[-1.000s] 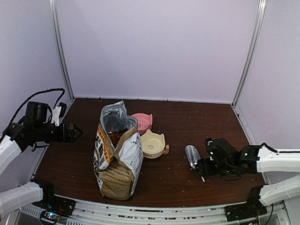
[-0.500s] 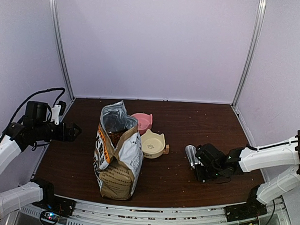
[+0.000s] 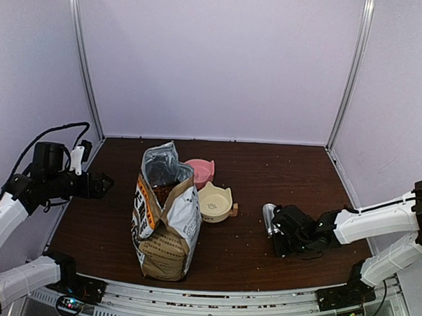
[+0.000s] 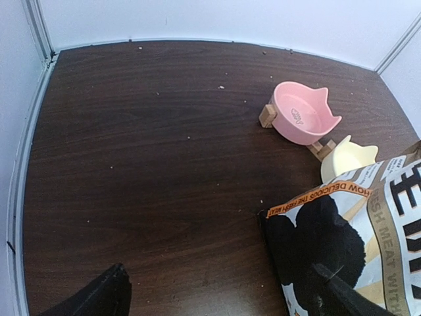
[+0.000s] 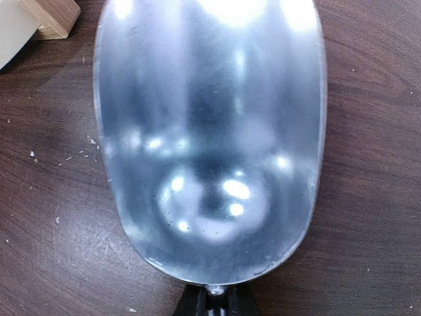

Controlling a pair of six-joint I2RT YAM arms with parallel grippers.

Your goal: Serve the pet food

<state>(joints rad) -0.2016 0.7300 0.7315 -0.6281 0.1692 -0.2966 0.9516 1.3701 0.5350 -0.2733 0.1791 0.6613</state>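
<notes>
The pet food (image 3: 162, 191) shows as brown kibble in the open mouth of the upright printed bag (image 3: 164, 226). The pink bowl (image 3: 200, 170) and cream bowl (image 3: 215, 201) beside the bag are empty. A silver scoop (image 3: 268, 216) lies on the table right of the cream bowl. My right gripper (image 3: 278, 231) is low on the table, shut on the scoop's handle. In the right wrist view the empty scoop (image 5: 210, 131) fills the frame and my right gripper (image 5: 218, 304) pinches its handle stub. My left gripper (image 3: 106, 184) hovers open left of the bag; the left wrist view shows that gripper (image 4: 220, 296) empty.
The bag (image 4: 348, 243) is at the lower right of the left wrist view, with the pink bowl (image 4: 301, 113) and cream bowl (image 4: 347, 160) behind it. Crumbs dot the brown table (image 3: 280, 175). White walls and metal posts enclose it.
My right gripper has come down onto the scoop's handle and shut on it. The left arm has barely moved.
</notes>
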